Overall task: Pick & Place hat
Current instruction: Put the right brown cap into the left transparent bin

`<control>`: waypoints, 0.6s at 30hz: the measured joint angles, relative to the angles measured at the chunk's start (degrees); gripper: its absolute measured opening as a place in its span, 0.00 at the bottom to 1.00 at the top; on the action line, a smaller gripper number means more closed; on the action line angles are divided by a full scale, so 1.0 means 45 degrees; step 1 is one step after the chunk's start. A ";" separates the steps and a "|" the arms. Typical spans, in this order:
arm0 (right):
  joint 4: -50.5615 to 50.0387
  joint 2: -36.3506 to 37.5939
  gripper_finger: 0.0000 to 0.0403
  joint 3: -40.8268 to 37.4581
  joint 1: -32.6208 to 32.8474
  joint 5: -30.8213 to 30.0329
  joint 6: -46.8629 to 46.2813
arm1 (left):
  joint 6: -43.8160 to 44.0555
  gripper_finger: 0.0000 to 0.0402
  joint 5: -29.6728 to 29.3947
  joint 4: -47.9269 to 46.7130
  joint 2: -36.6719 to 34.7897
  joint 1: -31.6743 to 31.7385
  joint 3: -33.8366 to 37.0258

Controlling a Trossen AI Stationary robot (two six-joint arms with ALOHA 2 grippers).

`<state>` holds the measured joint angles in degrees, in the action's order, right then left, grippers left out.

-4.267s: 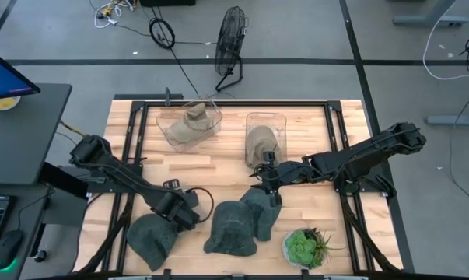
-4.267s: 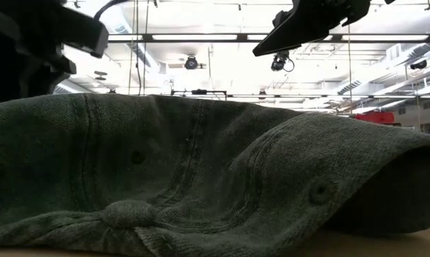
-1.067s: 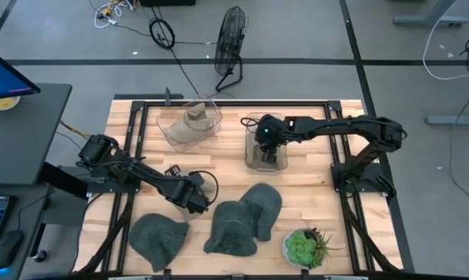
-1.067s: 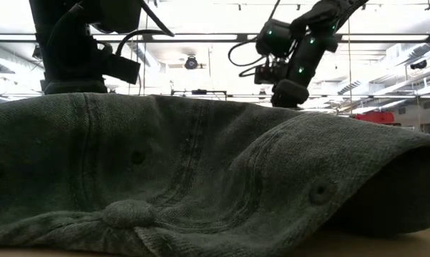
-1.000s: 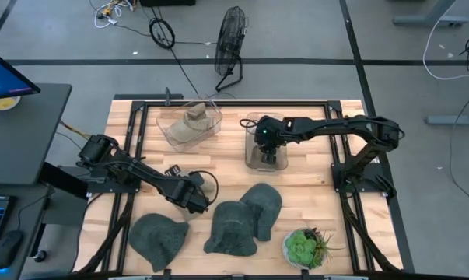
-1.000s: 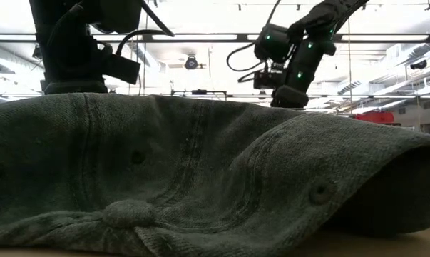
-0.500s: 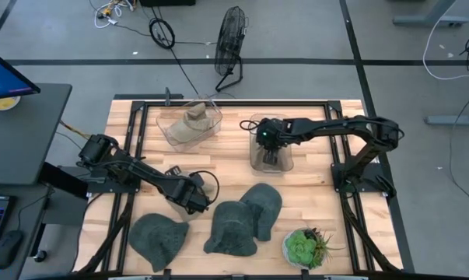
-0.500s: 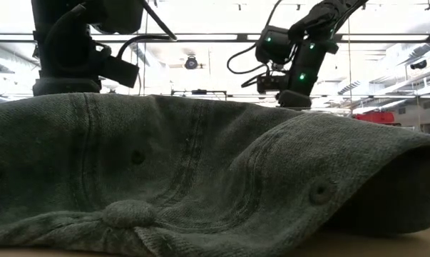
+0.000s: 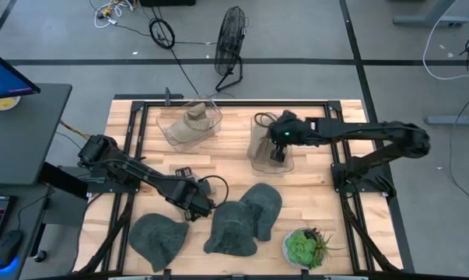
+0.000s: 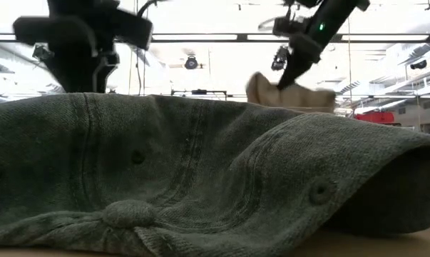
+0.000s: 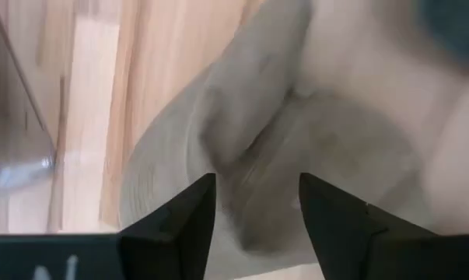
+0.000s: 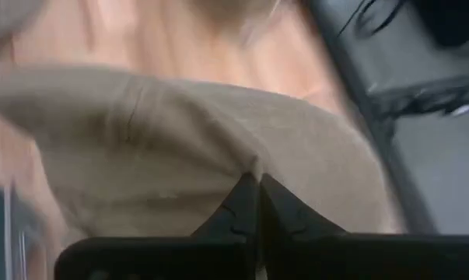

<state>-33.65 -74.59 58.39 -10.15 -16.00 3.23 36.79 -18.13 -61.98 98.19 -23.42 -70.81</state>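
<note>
Right gripper [image 9: 278, 152] pinching a tan hat [image 9: 259, 148] at the clear bin [image 9: 256, 123] — table's 1 o'clock, left gripper [image 9: 201, 208] half open over another tan hat, left of the middle.

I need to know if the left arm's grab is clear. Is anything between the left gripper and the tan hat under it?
Nothing visible. The left gripper is part open right over the tan hat, with no object between them.
</note>
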 joint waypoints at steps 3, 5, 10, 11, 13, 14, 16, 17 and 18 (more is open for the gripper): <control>0.1047 0.0792 0.01 0.0000 0.0334 -0.0594 0.0080 | 0.0743 0.48 -0.0808 -0.1040 0.0000 0.0082 -0.0779; 0.2216 0.1136 0.01 0.0000 0.0517 -0.0584 0.0146 | 0.1702 0.48 -0.1597 -0.2137 0.0000 0.0097 -0.1389; 0.6213 0.0942 0.01 0.0003 0.0735 -0.0545 0.0405 | 0.3842 0.48 -0.3877 -0.5578 -0.0032 -0.0079 -0.2780; 0.6926 0.0718 0.01 0.0010 0.0728 -0.0543 0.0389 | 0.4350 0.48 -0.4314 -0.6171 -0.0070 -0.0131 -0.3007; 0.8235 0.0097 0.01 0.0010 0.0681 -0.0547 0.0098 | 0.4654 0.48 -0.4937 -0.6114 -0.0241 -0.0112 -0.3244; 0.8958 -0.0241 0.01 0.0010 0.0624 -0.0540 -0.0027 | 0.4500 0.48 -0.5009 -0.5951 -0.0459 -0.0099 -0.3214; 1.0458 -0.0985 0.01 0.0010 0.0525 -0.0540 -0.0308 | 0.4300 0.48 -0.5120 -0.5894 -0.0785 -0.0042 -0.3254; 1.1117 -0.1357 0.01 0.0009 0.0438 -0.0540 -0.0398 | 0.4324 0.48 -0.5220 -0.5953 -0.0931 -0.0010 -0.3244; 1.1893 -0.1761 0.01 0.0005 0.0350 -0.0545 -0.0410 | 0.4443 0.48 -0.5217 -0.6078 -0.1010 0.0021 -0.3203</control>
<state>19.87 -82.52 58.41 -8.57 -18.46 1.39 56.78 -41.61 -89.33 93.65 -23.32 -85.22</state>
